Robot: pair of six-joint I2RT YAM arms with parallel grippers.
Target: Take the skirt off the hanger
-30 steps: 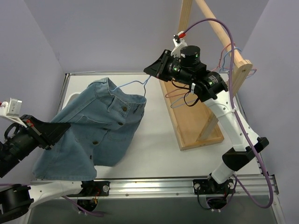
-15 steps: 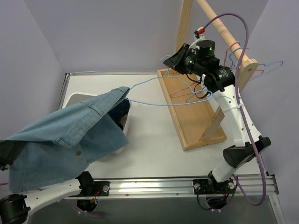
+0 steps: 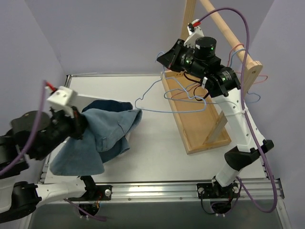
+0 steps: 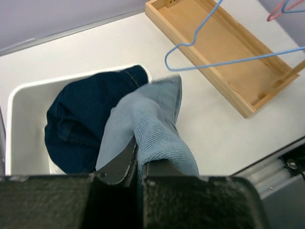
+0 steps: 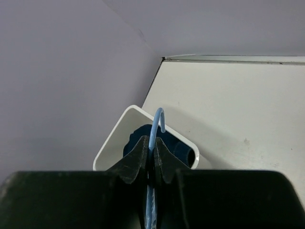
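The skirt shows in the left gripper. I judge it light, soft and limp, apt to slip along wire, and best taken at the waistband close to its hanger. Above the table's [image 3: 157, 157] left side the left gripper [image 4: 138, 157] is clamped on one light-blue denim skirt [image 4: 152, 124], which droops over one white bin [image 4: 19, 95] at the left edge. One dark-blue garment [image 4: 76, 114] lies in the bin. Past mid-table, one light-blue hanger [image 5: 152, 136] hangs bare in the air, its hook pinched in the closed right gripper [image 5: 152, 148]. Along the right edge stands one wooden rack [image 3: 195, 136]. On its rail I count at least one pink-red hanger [image 4: 276, 15] and at least one more light-blue one, with no cloth seen on either.
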